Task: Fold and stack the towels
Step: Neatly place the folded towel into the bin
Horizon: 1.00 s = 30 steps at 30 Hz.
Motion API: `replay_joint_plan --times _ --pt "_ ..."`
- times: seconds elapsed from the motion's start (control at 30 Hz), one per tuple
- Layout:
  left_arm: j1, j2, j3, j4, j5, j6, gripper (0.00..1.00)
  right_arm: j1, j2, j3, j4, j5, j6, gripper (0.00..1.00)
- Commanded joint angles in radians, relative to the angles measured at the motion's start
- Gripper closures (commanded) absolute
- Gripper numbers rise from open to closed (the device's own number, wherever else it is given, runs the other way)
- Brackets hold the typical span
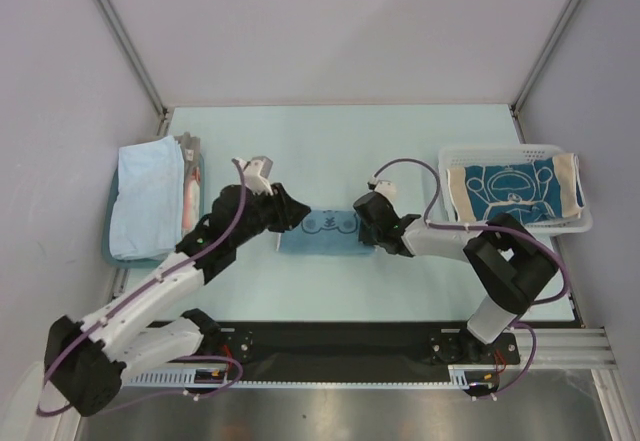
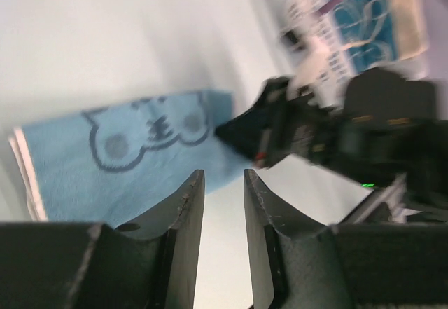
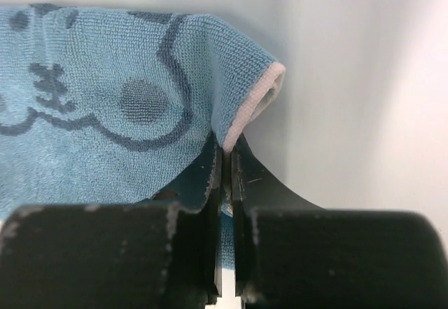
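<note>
Arm stretched low, my right gripper [image 3: 224,156] pinches the blue towel [image 3: 105,134] by its pink-trimmed corner, while my left gripper [image 2: 224,183] hovers at the opposite end, jaws parted and empty.

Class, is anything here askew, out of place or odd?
The dark teal line-drawing towel sprawls over the white mesh basket, tan end draped over its right rim. The blue bear-face towel's corner is puckered between the right gripper's shut fingers.

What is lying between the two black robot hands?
A small blue cloth towel with a drawn bear face lies flat between the left gripper and the right gripper, which pinches its edge; the top view shows it.
</note>
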Motion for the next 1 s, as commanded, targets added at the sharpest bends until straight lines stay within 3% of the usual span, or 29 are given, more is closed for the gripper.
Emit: replay_joint_plan --times 0.0,0.27,0.5,0.8,0.97 --pt "-0.005 -0.093 0.107 -0.170 0.029 0.084 0.65 0.038 0.047 0.054 -0.199 0.109 -0.015 1.00" --pt "-0.002 -0.236 0.146 -0.330 0.043 0.208 0.66 0.049 -0.025 0.271 -0.477 0.244 -0.160 1.00" --pt "-0.002 -0.319 0.078 -0.378 0.039 0.250 0.67 0.038 -0.062 0.416 -0.724 0.481 -0.271 1.00" --pt "-0.003 -0.368 0.049 -0.445 0.082 0.276 0.67 -0.173 -0.175 0.401 -0.729 0.589 -0.490 1.00" --pt "-0.005 -0.382 0.047 -0.442 0.105 0.290 0.67 -0.356 -0.316 0.370 -0.661 0.488 -0.608 1.00"
